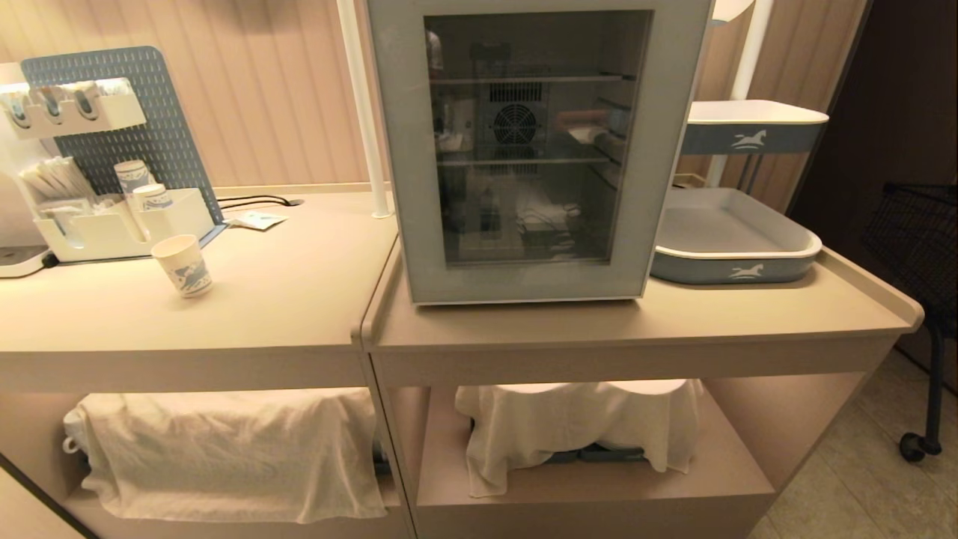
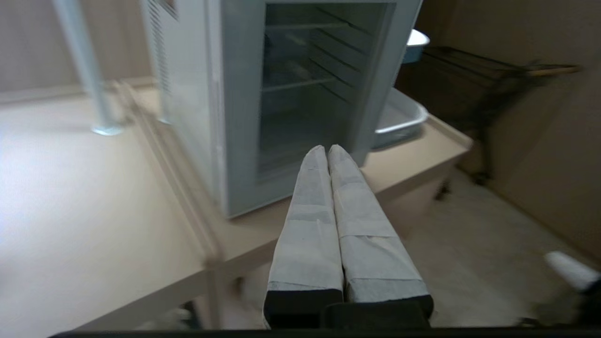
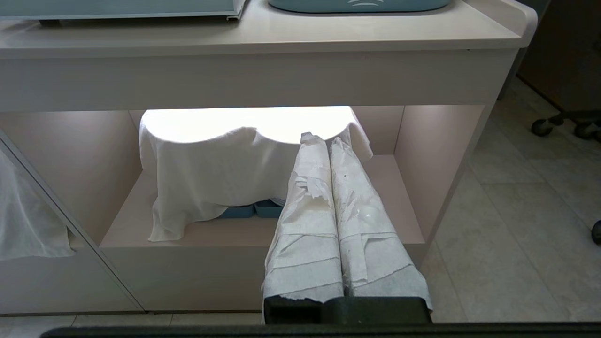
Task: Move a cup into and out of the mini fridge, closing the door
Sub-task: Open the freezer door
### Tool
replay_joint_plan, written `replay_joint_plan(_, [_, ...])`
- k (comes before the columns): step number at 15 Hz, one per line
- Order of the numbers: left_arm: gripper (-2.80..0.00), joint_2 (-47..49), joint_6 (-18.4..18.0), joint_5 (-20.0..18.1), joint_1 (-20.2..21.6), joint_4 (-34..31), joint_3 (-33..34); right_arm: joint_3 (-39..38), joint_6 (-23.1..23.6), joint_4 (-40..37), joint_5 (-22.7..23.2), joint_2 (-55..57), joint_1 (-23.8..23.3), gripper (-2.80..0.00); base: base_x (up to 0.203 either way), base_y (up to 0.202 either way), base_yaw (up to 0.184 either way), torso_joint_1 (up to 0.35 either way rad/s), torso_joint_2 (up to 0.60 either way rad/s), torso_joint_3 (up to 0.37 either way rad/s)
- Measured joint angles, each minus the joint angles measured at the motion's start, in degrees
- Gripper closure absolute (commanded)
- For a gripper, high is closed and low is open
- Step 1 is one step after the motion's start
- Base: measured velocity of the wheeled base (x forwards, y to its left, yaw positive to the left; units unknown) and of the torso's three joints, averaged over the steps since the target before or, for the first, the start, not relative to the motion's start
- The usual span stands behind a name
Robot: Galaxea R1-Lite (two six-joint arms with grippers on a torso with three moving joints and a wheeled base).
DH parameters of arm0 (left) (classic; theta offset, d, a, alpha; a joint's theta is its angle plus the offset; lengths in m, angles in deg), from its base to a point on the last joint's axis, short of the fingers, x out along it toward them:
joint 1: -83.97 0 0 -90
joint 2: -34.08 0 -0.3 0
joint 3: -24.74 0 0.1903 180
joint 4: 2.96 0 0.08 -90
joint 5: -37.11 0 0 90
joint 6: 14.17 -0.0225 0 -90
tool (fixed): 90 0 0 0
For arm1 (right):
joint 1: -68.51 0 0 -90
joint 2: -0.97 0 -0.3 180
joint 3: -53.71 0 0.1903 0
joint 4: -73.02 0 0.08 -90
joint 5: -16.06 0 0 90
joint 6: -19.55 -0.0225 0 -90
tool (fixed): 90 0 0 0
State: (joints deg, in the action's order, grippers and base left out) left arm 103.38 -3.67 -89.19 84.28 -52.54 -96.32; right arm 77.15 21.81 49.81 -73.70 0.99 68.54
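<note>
Your left gripper is pressed closed and empty, aimed at the mini fridge, whose door is shut just ahead. The cup stands on the worktop, well off to its left. The right gripper, also closed, hangs low facing the shelf.

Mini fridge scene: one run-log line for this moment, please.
door: closed | cup: upright on counter, left of mini fridge | left gripper: jaws shut, empty, facing door | right gripper: jaws shut, low

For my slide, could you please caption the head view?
Closed mini fridge on the counter, a lone paper cup standing left.
</note>
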Motion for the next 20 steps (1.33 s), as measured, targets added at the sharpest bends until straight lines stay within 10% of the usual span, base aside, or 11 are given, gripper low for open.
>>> replay_joint_plan(6, [0.0, 24.3, 10.8, -18.8, -0.4, 11.3, -5.3, 0.0, 0.0, 0.0, 0.0, 0.0, 0.0, 0.0, 0.0, 0.0, 0.0, 0.0, 0.0, 0.0])
replay_joint_plan(17, [0.0, 43.8, 3.8, -19.1, -1.1, 24.4, -3.9, 0.0, 0.0, 0.0, 0.0, 0.0, 0.0, 0.0, 0.0, 0.0, 0.0, 0.0, 0.0, 0.0])
replay_joint_plan(18, [-0.36, 44.5, 2.9, -19.2, -1.2, 24.8, -3.2, 0.0, 0.0, 0.0, 0.0, 0.0, 0.0, 0.0, 0.0, 0.0, 0.0, 0.0, 0.0, 0.0])
replay_joint_plan(19, [-2.8, 45.0, 2.5, -19.3, -1.4, 24.9, -3.0, 0.0, 0.0, 0.0, 0.0, 0.0, 0.0, 0.0, 0.0, 0.0, 0.0, 0.0, 0.0, 0.0])
replay_joint_plan(20, [-2.8, 45.4, 1.9, -19.3, -1.6, 25.1, -2.8, 0.0, 0.0, 0.0, 0.0, 0.0, 0.0, 0.0, 0.0, 0.0, 0.0, 0.0, 0.0, 0.0])
